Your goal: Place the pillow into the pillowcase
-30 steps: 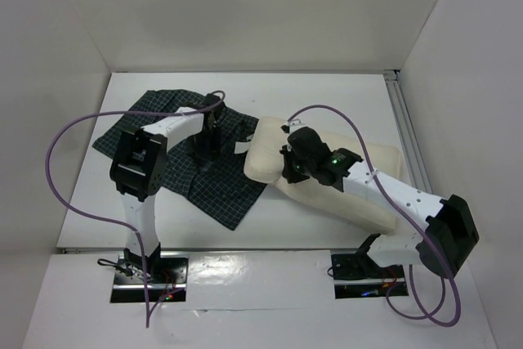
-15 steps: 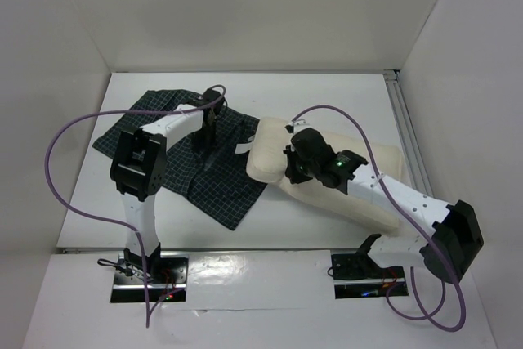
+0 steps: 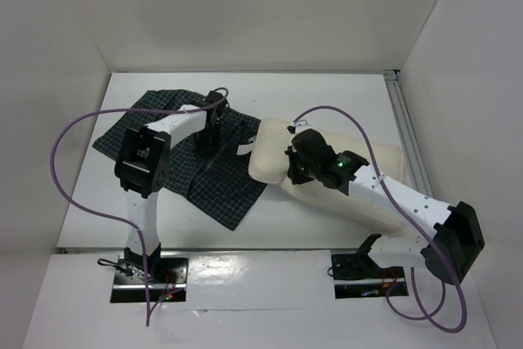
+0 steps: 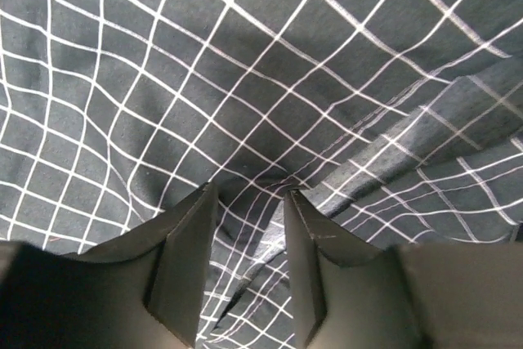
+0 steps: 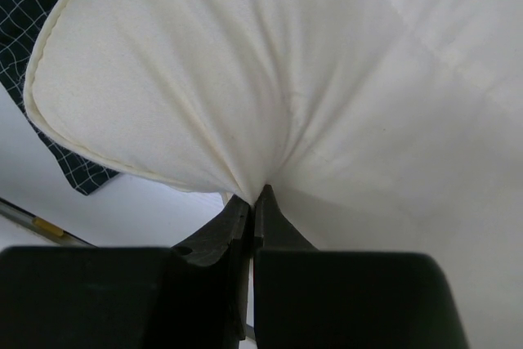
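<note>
Cream pillow (image 3: 268, 155): soft, seamed edge, lying right of centre on the table (image 3: 327, 96), left end overlapping the crumpled checked pillowcase (image 3: 222, 190). Right gripper (image 5: 259, 194) is clamped on a pillow fold. Left gripper (image 4: 249, 195) has its jaws parted, tips on the pillowcase. Walls (image 3: 245, 14) border three table sides.

I can read no words, numbers or brand marks in any of my views. A small white tag (image 3: 242, 149) at the left end of the pillow (image 3: 222, 190) may be a label, but from above it is too small for me to make out. The pillow (image 5: 245, 79) is plain.
</note>
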`<state>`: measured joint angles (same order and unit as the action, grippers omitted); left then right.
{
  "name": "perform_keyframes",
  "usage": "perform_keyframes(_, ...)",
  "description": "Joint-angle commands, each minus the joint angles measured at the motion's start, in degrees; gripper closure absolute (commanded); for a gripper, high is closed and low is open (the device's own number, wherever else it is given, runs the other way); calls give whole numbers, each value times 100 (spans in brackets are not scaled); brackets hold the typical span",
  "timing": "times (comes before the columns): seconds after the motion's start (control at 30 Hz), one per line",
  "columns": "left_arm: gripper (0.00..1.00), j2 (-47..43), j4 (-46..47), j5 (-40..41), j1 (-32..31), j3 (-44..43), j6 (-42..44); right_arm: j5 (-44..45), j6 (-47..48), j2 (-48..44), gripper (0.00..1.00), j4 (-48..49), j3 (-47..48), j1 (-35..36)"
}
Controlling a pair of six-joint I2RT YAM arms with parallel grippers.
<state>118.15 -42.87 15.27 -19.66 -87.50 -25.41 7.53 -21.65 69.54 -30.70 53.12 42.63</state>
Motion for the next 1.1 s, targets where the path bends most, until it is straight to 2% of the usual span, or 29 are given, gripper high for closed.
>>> perform_keyframes(0.0,51,121,-55,-68,-20,-144,115,310,-67,-221,100,-77,14,17)
perform_keyframes(0.17,64,69,-168,196,-20,-205,62,311,-67,-221,100,-77,14,17)
perform_keyframes(0.23,75,68,-238,310,-20,-258,62,311,-67,-221,100,-77,14,17)
perform_keyframes(0.33,87,15,-397,362,-20,-504,10,311,-67,-221,100,-129,14,17)
perform_keyframes(0.37,95,-46,-502,363,-20,-565,10,311,-15,-291,100,-129,14,17)
perform_keyframes(0.4,99,-46,-555,311,-20,-696,-43,250,-15,-292,100,-129,14,17)
perform_keyframes(0.57,100,-449,-687,-32,-20,-1013,-43,-147,143,-371,100,-426,-258,17)
perform_keyframes(0.6,100,-450,-687,-85,-20,-1014,-43,-147,56,-319,89,-498,-259,17)
perform_keyframes(0.63,100,-538,-687,-138,-20,-1084,-43,-147,56,-266,69,-551,-128,69)
perform_keyframes(0.67,100,-617,-740,-190,-20,-1145,-43,-147,-5,-187,24,-551,-22,70)
perform_keyframes(0.73,100,-696,-801,-270,32,-1207,-105,-94,-120,-186,3,-543,189,70)
perform_keyframes(0.77,100,-697,-802,-409,32,-1208,-105,-94,-120,-186,0,-464,390,70)
perform_keyframes(0.87,100,-942,-802,-621,103,-1208,-175,143,-172,76,0,-235,855,70)
perform_keyframes(1.07,100,-1136,-802,-929,217,-1208,-280,171,-497,1868,0,-481,2008,17)
